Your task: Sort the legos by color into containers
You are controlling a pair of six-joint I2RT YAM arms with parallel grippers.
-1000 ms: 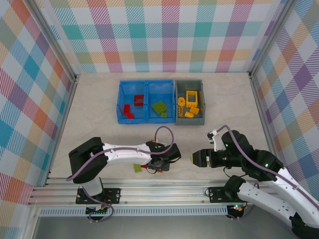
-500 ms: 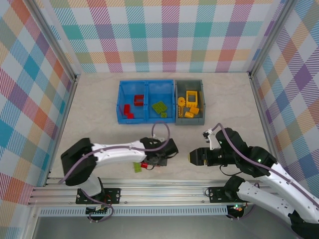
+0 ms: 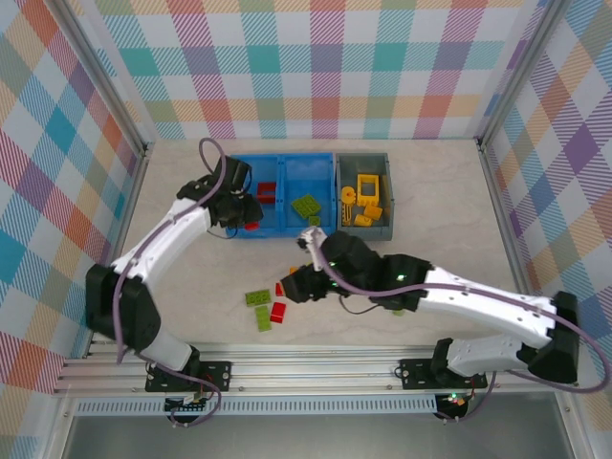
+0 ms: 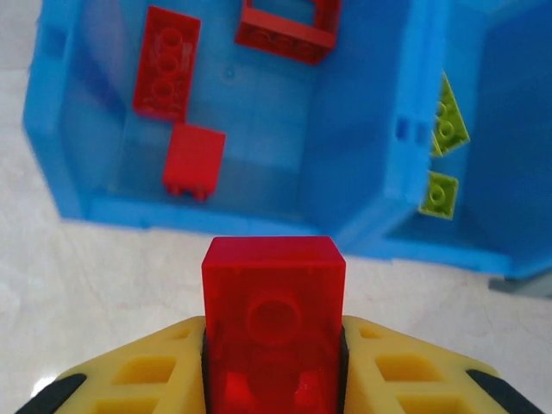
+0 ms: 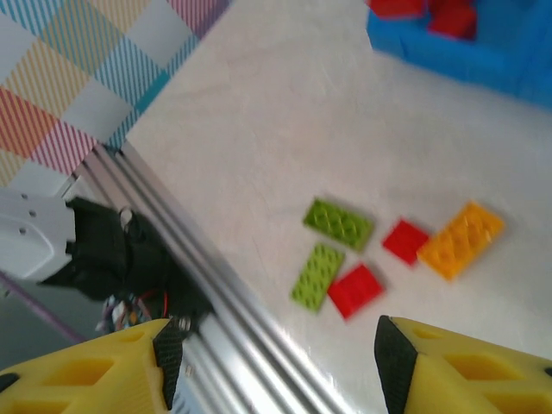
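Note:
My left gripper (image 3: 236,207) is shut on a red lego brick (image 4: 272,293) and hangs just in front of the blue container's (image 3: 283,157) left compartment. That compartment holds two red bricks (image 4: 166,62) and a red frame (image 4: 287,21). Green legos (image 4: 444,129) lie in its right compartment. The grey container (image 3: 363,156) holds yellow pieces (image 3: 367,186). My right gripper (image 3: 295,285) is open above the loose legos on the table: two green plates (image 5: 338,224) (image 5: 316,276), two red bricks (image 5: 354,290) (image 5: 405,241) and an orange plate (image 5: 461,239).
The metal rail (image 5: 216,302) of the table's near edge runs close beside the loose bricks. Checked walls (image 3: 57,191) enclose the table on three sides. My right arm (image 3: 459,301) stretches across the front of the table.
My left arm has lifted a red brick from the front pile and carried it back to the blue container. My right arm has swung left over the loose bricks.

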